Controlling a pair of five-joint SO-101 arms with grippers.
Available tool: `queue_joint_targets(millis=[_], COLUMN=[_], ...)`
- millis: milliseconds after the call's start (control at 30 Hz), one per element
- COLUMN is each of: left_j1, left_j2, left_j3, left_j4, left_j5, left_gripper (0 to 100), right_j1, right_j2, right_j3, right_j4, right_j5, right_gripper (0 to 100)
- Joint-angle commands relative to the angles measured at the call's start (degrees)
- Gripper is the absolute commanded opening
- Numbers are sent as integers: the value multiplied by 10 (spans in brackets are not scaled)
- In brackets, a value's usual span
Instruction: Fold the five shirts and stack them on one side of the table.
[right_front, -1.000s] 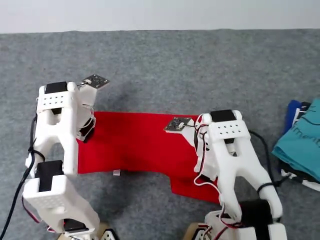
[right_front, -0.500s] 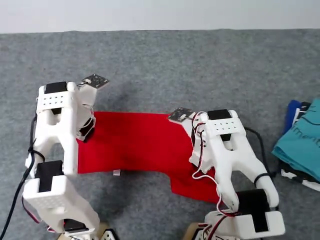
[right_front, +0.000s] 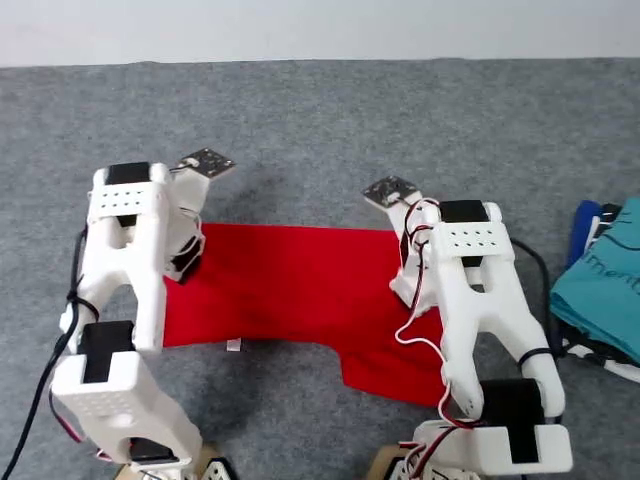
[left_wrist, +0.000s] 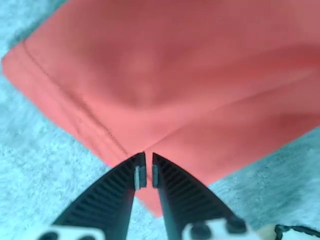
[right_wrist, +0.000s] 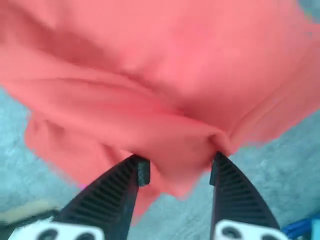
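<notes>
1. Left gripper (left_wrist: 144, 172): jaws drawn to a narrow slit. The tips sit on the edge of the red shirt (left_wrist: 165, 75), where a crease meets the hem. It appears to be pinching that edge.

2. Right gripper (right_wrist: 178, 172): jaws set wide apart, with a bulge of red cloth lying between them. Whether the pads press on the cloth cannot be determined.

3. Shirt position, high view: the shirt lies flat on the grey table (right_front: 350, 120) at centre frame. Its long axis runs left to right, spanning the gap between the two arms. The left arm stands over the left end. The right arm stands over the right end, near the upper edge. A flap of the shirt extends toward the lower right, beside the right arm's base.

4. Controlling relation: each gripper sits at one end of the long axis, so a fold should carry one end along that axis toward the other (judgement only).

5. Stack (right_front: 605, 290): folded shirts, teal on top, lie at the right edge of the frame, well apart from the red shirt. The right arm is the nearer one for placement.
</notes>
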Motion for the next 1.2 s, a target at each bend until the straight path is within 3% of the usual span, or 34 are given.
queue_joint_targets(millis=[0, 267, 567, 800, 1033, 1167], left_j1=[17, 18, 44, 172, 343, 425], left_j2=[-34, -35, -136, -196, -201, -200], left_j3=[-1, -1, 0, 45, 55, 56], left_j4=[-3, -2, 5, 3, -34, -85], left_j5=[17, 17, 18, 49, 114, 152], left_gripper=[26, 26, 27, 29, 33, 114], right_j1=[4, 13, 26, 105, 183, 216], right_j2=[4, 136, 143, 140, -15, -119], right_j3=[-30, -116, -326, -436, -403, -332], right_j4=[-56, -118, 90, 247, 245, 244], right_j5=[-4, -8, -48, -48, -45, -45], right_gripper=[206, 206, 206, 205, 205, 205])
